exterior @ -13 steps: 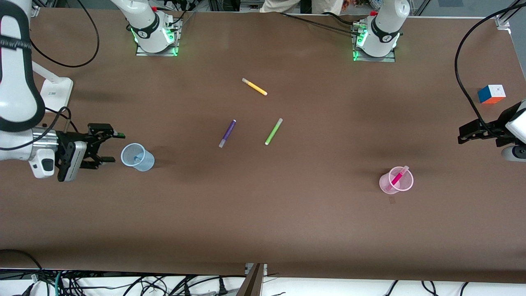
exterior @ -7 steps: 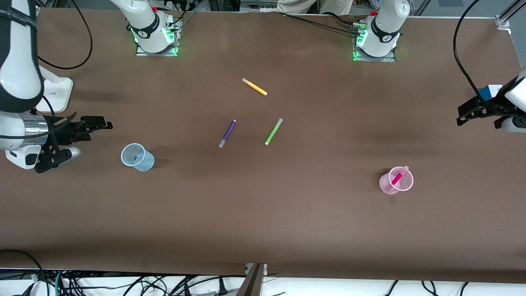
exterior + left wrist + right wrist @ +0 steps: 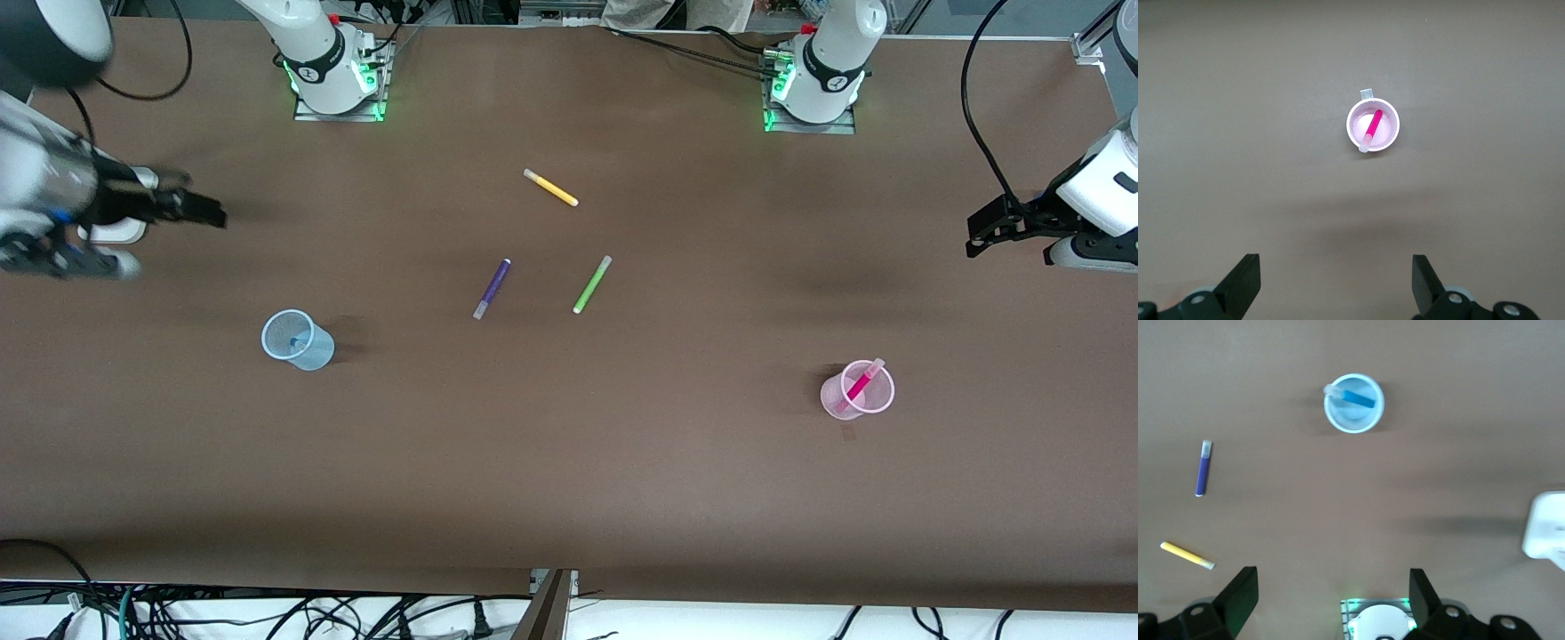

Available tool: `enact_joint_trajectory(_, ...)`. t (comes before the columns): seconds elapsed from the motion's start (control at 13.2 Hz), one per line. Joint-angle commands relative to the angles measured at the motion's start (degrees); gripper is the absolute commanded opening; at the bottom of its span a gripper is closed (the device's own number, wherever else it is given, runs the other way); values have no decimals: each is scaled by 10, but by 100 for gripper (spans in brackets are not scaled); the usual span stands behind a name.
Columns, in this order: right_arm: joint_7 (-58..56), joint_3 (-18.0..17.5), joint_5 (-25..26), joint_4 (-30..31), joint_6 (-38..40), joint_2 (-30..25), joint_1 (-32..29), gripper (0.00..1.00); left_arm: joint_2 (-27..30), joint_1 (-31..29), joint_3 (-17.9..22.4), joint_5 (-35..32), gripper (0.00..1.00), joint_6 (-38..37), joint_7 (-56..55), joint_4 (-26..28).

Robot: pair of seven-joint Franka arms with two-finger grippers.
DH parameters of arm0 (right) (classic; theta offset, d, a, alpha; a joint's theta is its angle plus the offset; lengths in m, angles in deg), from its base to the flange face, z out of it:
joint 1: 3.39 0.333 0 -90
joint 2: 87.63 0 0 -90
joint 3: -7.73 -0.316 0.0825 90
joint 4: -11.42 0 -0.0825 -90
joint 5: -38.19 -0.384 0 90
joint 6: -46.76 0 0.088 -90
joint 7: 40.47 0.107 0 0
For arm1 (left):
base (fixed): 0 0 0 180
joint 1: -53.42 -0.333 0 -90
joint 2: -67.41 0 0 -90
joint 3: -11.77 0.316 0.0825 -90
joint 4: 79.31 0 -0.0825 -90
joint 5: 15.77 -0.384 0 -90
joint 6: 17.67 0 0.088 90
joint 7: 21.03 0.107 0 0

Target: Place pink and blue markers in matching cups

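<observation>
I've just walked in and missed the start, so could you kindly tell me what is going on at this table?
The sorting looks finished. The bright pink marker leans inside the pale pink translucent cup, and the bright blue marker lies in the light blue translucent cup. Neither arm holds anything: the left claw hangs open over the table's left-arm end, the right claw open over the right-arm end. Purple, lime-green and yellow markers lie loose mid-table.

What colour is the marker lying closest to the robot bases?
Yellow marker, with a pale cap; the front view shows it best.
</observation>
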Motion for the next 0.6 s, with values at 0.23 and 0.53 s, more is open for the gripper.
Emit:
enact_joint_trajectory(0.23, 5, 35, 9, 26, 2, -65, -5, 100, 10, -6, -10, -9, 100, 9, 5, 8)
enact_joint_trajectory(0.53, 8, 41, 16, 1, 16, -49, 0, 100, 9, -5, -10, -9, 100, 8, 4, 5)
